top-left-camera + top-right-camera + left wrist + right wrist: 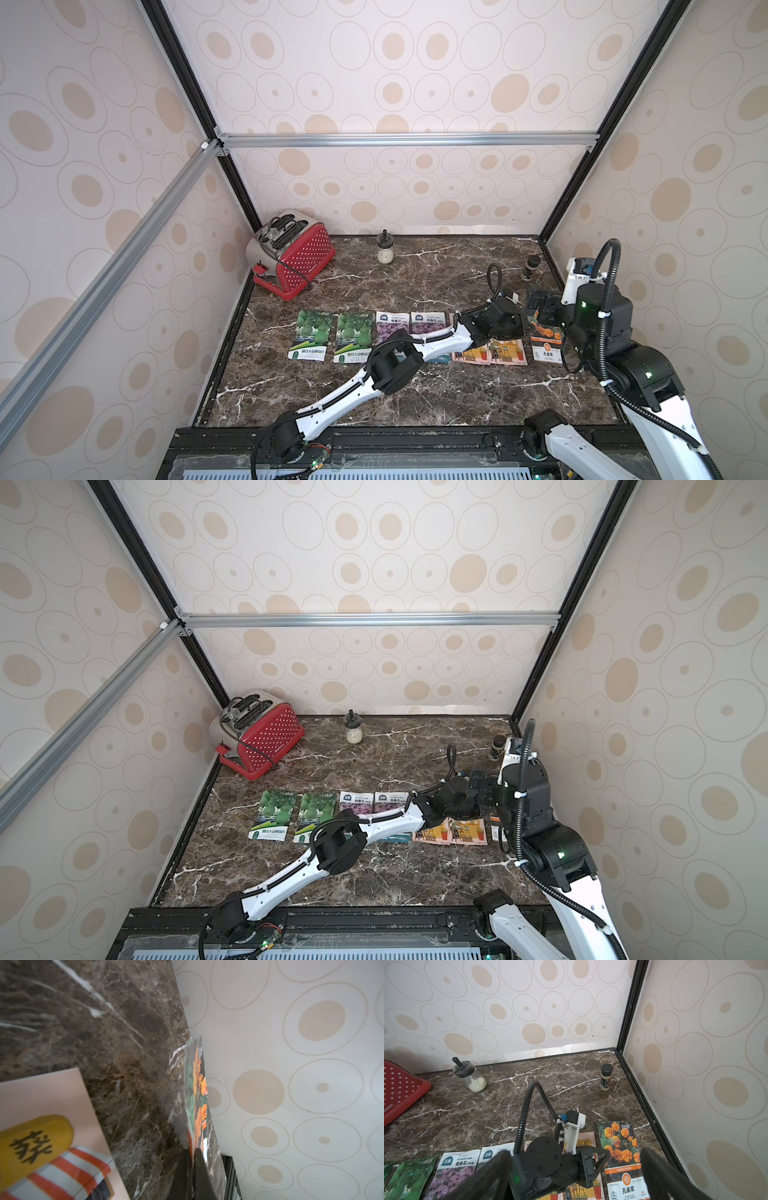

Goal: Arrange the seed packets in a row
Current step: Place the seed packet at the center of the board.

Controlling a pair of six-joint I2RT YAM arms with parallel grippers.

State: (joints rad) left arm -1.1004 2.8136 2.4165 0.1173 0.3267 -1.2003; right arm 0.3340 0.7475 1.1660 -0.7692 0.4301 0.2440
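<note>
Row of seven across mid desk point(415, 282), left to right: gourd packet point(311, 334), second gourd packet point(353, 337) just beside it, purple packet point(392, 326), second purple packet point(428, 323) just beside that, peach packet point(471, 354), second peach packet point(509, 352) touching it, marigold packet point(545, 347) at right end near right wall point(665, 249). Narrow strip of bare desk between marigold packet and second peach packet. All face up, tops toward far wall point(415, 187). Left arm point(436, 343) stretched from near left over row, hiding near halves of both purple packets and far parts of both peach packets. Left claw point(192, 1155) closed, pinching left edge of marigold packet; in left wrist view packet seen almost edge-on, coming out from between dark fingers point(200, 1174), corner of a peach packet alongside. Can't tell whether pinched edge sits flat on desk or slightly raised. Right claw point(575, 1153) spread wide, nothing in it, hanging above right end of row; in right wrist view left claw and marigold packet framed between its two fingers. Red toaster point(297, 257) in far left corner, well apart from row. Glass jar point(385, 249) with black lid and white stuff inside by far wall, upright. Small dark-capped bottle point(531, 268) upright in far right corner, near right wall, well apart from marigold packet on its far side.
</note>
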